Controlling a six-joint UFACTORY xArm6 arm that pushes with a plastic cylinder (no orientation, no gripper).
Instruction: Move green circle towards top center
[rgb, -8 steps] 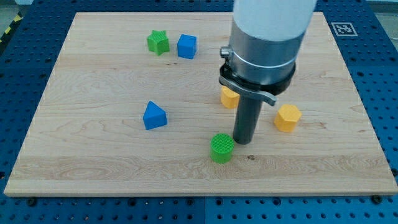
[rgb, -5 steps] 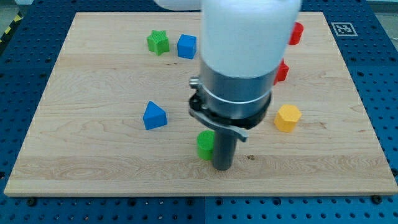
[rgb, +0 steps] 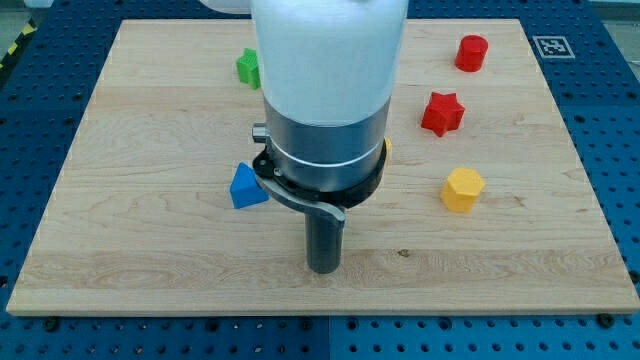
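Observation:
The green circle does not show in the camera view; the arm's body and rod cover the spot where it last showed. My tip (rgb: 323, 268) rests on the board near the view's bottom centre, below and right of the blue triangular block (rgb: 247, 187). Whether the tip touches the green circle cannot be told.
A green star (rgb: 245, 67) peeks out at the arm's left near the top. A red cylinder (rgb: 472, 53), a red star (rgb: 442, 113) and a yellow hexagon (rgb: 462, 189) lie on the right. The wooden board (rgb: 120, 230) ends just below the tip.
The arm has swung left and down the view. The tip passed from the green circle's right to below it. The circle slid left, then went out of sight behind the arm.

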